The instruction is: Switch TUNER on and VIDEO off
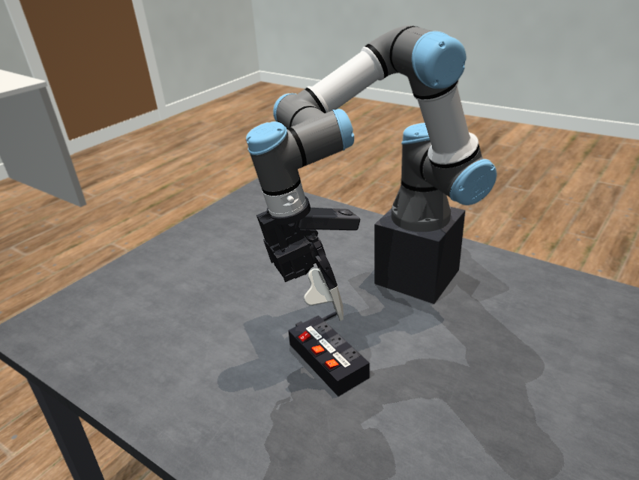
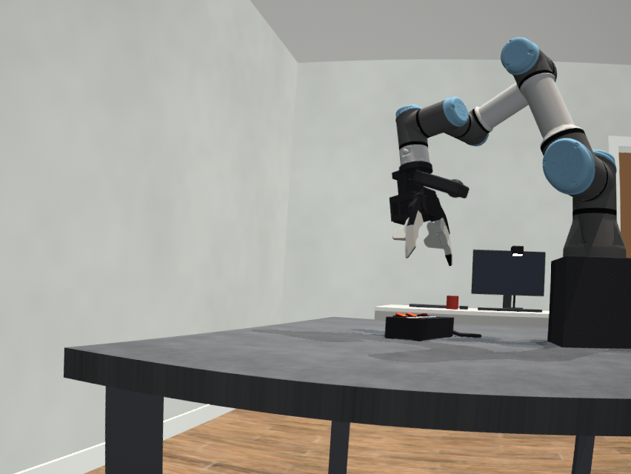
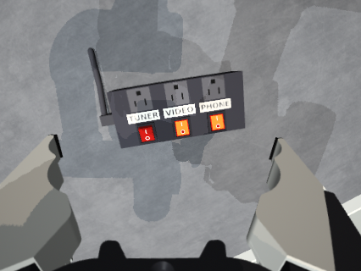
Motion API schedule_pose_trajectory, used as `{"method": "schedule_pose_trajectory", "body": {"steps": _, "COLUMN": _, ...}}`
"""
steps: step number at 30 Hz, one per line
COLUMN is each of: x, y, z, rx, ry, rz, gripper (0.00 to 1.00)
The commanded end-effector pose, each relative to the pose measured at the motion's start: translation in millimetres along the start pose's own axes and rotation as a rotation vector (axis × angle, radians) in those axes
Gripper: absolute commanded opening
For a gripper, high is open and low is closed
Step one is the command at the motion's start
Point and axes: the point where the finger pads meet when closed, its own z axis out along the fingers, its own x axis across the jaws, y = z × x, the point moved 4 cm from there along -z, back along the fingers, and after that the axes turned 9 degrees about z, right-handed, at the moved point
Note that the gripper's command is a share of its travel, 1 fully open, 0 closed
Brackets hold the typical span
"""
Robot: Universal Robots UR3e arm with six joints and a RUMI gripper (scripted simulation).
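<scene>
- Overhead, my gripper [image 2: 427, 257] hung with its jaws spread wide, grasping nothing, well above the black power strip [image 1: 328, 356].
- That strip lay face up on the grey table [image 1: 154, 310].
- Its TUNER switch [image 3: 146, 134] was dark red; VIDEO [image 3: 182, 127] and PHONE [image 3: 217, 122] glowed orange.

Black power strip [image 3: 178, 107], face up on my table: TUNER switch [image 3: 147, 134] dark red; VIDEO switch [image 3: 182, 127], PHONE switch [image 3: 217, 122] orange.
</scene>
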Motion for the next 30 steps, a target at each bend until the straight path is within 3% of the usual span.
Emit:
{"method": "schedule_pose_trajectory", "body": {"steps": 1, "x": -1, "y": -12, "z": -10.9, "rx": -0.078, "ry": 0.001, "rz": -0.19, "gripper": 1.0}}
{"method": "schedule_pose_trajectory", "body": {"steps": 13, "x": -1, "y": -30, "z": -24.5, "rx": -0.168, "ry": -0.049, "rz": -0.499, "gripper": 1.0}}
{"method": "schedule_pose_trajectory", "body": {"steps": 30, "x": -1, "y": -32, "z": -25.3, "rx": -0.173, "ry": -0.052, "rz": -0.519, "gripper": 1.0}}
